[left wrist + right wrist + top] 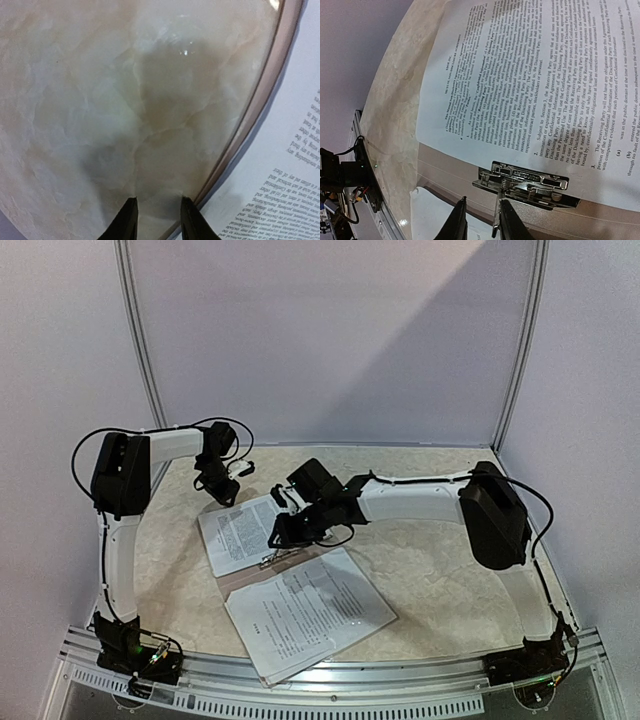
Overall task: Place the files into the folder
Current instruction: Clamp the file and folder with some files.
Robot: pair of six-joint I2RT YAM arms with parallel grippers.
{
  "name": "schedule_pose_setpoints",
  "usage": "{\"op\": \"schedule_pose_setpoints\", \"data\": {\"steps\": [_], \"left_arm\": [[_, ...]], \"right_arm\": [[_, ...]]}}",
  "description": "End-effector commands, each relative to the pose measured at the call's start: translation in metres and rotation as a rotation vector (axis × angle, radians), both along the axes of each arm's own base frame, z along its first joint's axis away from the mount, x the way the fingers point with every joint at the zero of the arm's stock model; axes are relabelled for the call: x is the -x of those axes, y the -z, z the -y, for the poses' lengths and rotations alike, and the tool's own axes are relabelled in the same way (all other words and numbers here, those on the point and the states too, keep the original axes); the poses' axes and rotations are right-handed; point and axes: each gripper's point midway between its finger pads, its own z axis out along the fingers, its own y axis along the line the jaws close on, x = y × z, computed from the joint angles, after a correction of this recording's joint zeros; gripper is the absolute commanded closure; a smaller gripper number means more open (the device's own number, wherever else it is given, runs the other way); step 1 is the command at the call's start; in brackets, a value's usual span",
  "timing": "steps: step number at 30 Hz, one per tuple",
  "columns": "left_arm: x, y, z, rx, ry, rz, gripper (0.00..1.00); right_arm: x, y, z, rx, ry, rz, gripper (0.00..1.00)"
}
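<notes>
- The left pincer (160, 221) is hovering open over the bare marbled surface (100, 100), with nothing between its fingers.
- Just beside it, one printed file (238, 530) is lying on the tan folder (252, 112), whose edge is showing past the sheet.
- The right pincer (481, 223) is hanging nearly closed beside the folder's silver clip (525, 182), at that sheet's edge. I cannot tell if it is gripping anything.
- A second file (310, 610) is lying nearer the arms' bases.
</notes>
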Motion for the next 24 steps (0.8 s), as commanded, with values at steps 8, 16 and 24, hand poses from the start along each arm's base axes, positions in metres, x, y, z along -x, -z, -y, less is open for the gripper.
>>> {"op": "schedule_pose_setpoints", "data": {"steps": [8,16,24], "left_arm": [[0.017,-0.007,0.005,0.032,0.018,-0.039,0.68],[0.025,-0.011,0.011,0.066,0.065,-0.042,0.69],[0.025,-0.011,0.008,0.045,0.083,-0.036,0.68]], "right_arm": [[0.014,-0.002,-0.021,-0.033,-0.042,-0.003,0.79],[0.016,-0.005,-0.026,-0.048,-0.046,-0.002,0.79],[0.016,-0.006,-0.026,-0.048,-0.049,0.0,0.79]]}}
